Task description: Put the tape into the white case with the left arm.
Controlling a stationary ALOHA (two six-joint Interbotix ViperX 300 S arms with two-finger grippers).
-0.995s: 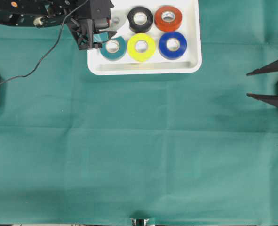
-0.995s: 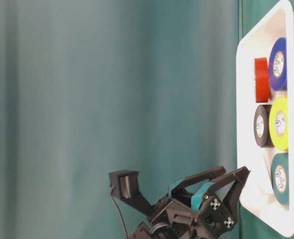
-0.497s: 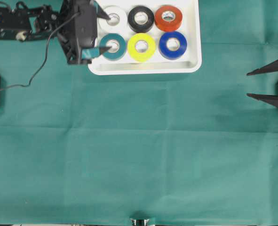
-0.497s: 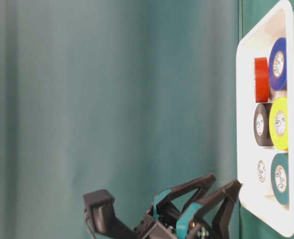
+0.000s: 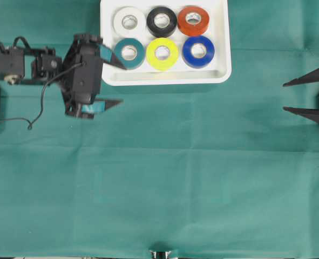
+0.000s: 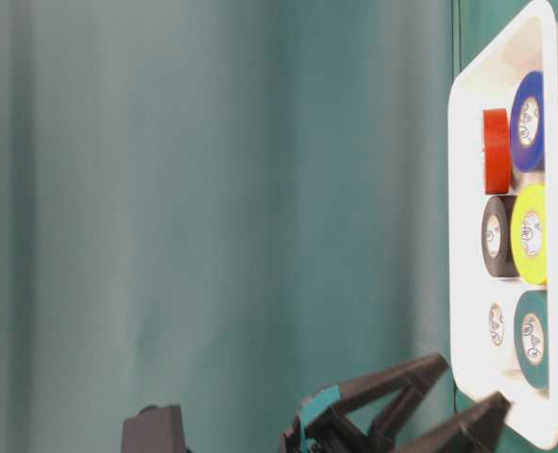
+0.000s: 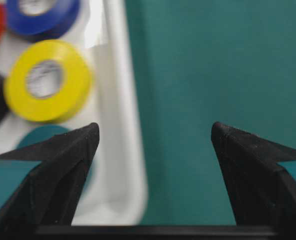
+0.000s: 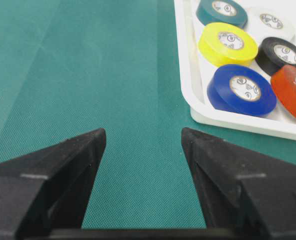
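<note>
White plastic, the white case [image 5: 218, 73] sits at the far edge of the green-clothed counter [image 5: 164, 178] and holds six tape rolls in two rows: white tape [image 5: 129, 21], black tape [image 5: 161, 21] and red tape [image 5: 193, 20] in the far row, teal tape [image 5: 129, 52], yellow tape [image 5: 162, 53] and blue tape [image 5: 198, 51] in the near row. All lie flat inside the raised rim.

The left gripper [image 5: 116, 81] is just beside the case's near left corner, its fingers [image 5: 112, 102] spread wide and holding nothing; one tip reaches over the rim close to the teal roll, the other points over bare cloth. The left wrist view shows the gap between those tips straddling the rim.

The right gripper [image 5: 291, 97] is well apart at the right edge, its fingers also spread and empty. The right wrist view shows the printed cores of the rolls, which the overhead view leaves unreadable.
</note>
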